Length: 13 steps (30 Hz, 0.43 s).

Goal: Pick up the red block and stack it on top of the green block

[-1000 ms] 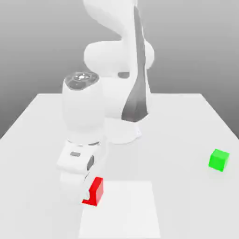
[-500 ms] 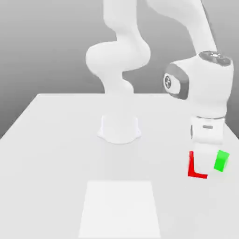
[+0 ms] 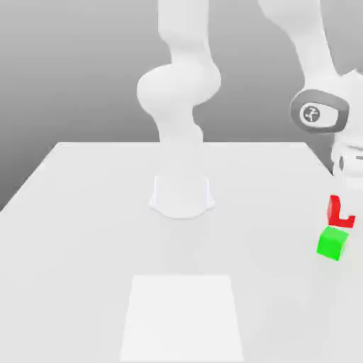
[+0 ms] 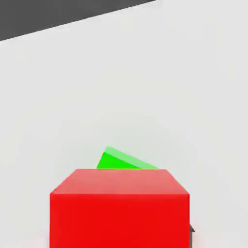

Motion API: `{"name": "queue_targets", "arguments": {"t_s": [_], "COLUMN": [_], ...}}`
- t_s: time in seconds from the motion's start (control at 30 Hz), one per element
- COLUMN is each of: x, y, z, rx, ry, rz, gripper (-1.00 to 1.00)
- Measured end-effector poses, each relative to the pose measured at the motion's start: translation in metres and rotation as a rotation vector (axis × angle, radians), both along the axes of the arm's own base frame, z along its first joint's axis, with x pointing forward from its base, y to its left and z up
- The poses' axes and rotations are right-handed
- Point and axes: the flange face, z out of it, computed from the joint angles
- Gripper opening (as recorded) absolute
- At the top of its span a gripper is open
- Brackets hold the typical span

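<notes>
Matte red block [image 3: 339,212], plain cube, hanging just above matching matte green block [image 3: 331,242] on smooth white table [image 3: 92,234], gripper [image 3: 346,202] directly over both, clamping the red block.

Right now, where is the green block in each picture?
Exterior view: the green block sits on the white table near the exterior view's right edge, just under the red block.
Hand view: the green block peeks out as a wedge from behind the red block.
Shared landmark: the red block, close above the green one.
</notes>
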Motion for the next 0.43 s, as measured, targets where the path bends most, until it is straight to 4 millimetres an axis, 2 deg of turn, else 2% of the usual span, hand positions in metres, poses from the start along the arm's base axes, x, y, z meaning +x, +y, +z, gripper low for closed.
{"name": "queue_targets", "arguments": {"t_s": [0.03, 0.23, 0.3, 0.43], "x": [-0.001, -0.001, 0.0, 0.0], "y": [0.0, -0.001, 0.0, 0.001], "z": [-0.006, -0.009, 0.002, 0.04], "rx": [0.0, 0.0, 0.001, 0.0], "ry": [0.001, 0.001, -0.001, -0.001], "rz": [0.001, 0.001, -0.001, 0.0], "gripper": [1.0, 1.0, 1.0, 1.0]}}
